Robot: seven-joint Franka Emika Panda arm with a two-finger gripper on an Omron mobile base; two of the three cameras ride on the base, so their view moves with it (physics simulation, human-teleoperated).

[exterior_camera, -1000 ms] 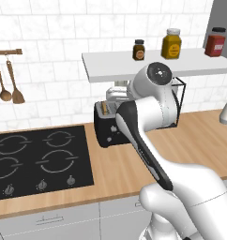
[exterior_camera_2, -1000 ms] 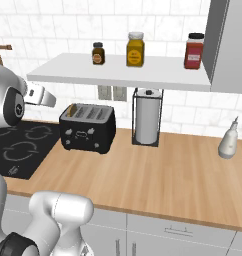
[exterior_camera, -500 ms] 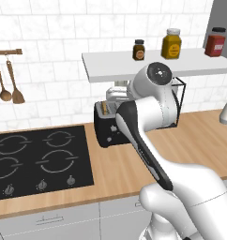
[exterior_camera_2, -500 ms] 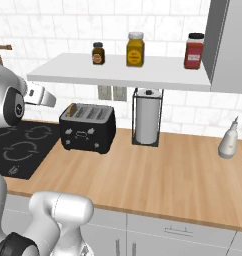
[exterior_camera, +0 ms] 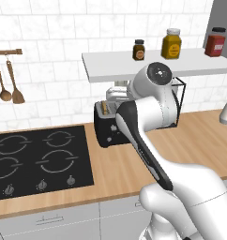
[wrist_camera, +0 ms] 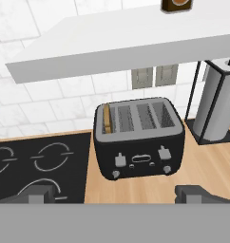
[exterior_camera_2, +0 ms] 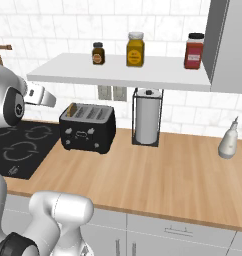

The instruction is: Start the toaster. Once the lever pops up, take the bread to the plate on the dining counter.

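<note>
Toaster (wrist_camera: pixel 138 137) stands at frame centre in the hand view, on the wood desk (wrist_camera: pixel 136 192), just right of the black hob (wrist_camera: pixel 38 166). Bread (wrist_camera: pixel 107 118) sits upright in the leftmost of 4 slots, crust edge showing. Jaws (wrist_camera: pixel 117 193): both tips low in the frame, spread wide apart, holding nothing, short of the toaster front. Paper towel holder (exterior_camera_2: pixel 147 116) stands just right of the toaster.
</note>
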